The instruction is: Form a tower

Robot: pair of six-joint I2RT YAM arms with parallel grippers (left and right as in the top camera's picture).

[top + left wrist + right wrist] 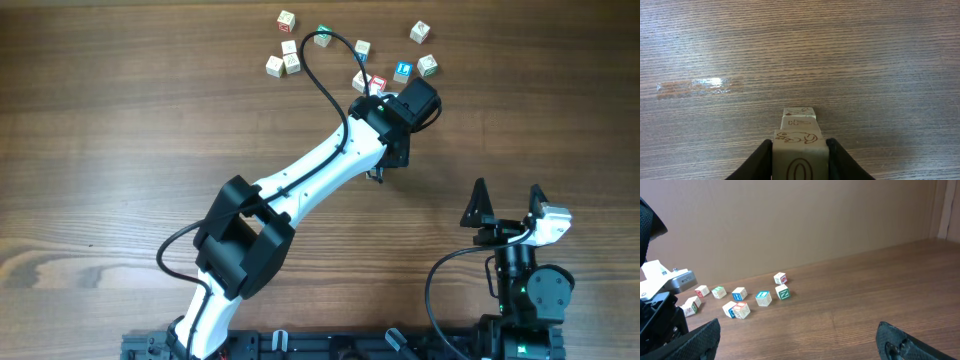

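Starting at the left edge, the table point(90, 150) shows plain wood grain all the way across to the left arm point(300, 180); that arm rises from the dark rail point(300, 345) along the near edge and slants far and rightward to the middle of the table; just beyond its black wrist lies a scatter of loose cubes point(323, 35), spread along the far side, the closest two just beside the wrist and the others apart from it; from overhead the arm hides whatever is under its tip. Seen by the left wrist camera, the tower point(799, 120) stands on the wood as a narrow stack viewed from above, each lower cube showing smaller behind the top one; the left gripper point(800, 144) straddles that top cube, its black fingers point(756, 165) lying against the cube's left and right sides with no gap that I can make out; I cannot tell whether they are pinching or only resting alongside; around the stack the wood is open, with a pale glare streak point(695, 86) well off to its left. Farther right, near the near edge, the right gripper point(508, 187) hangs well apart from the cubes with its fingers spread wide and nothing between them; its own camera shows open wood ahead, running to a tan wall point(815, 225) at the table's far edge.
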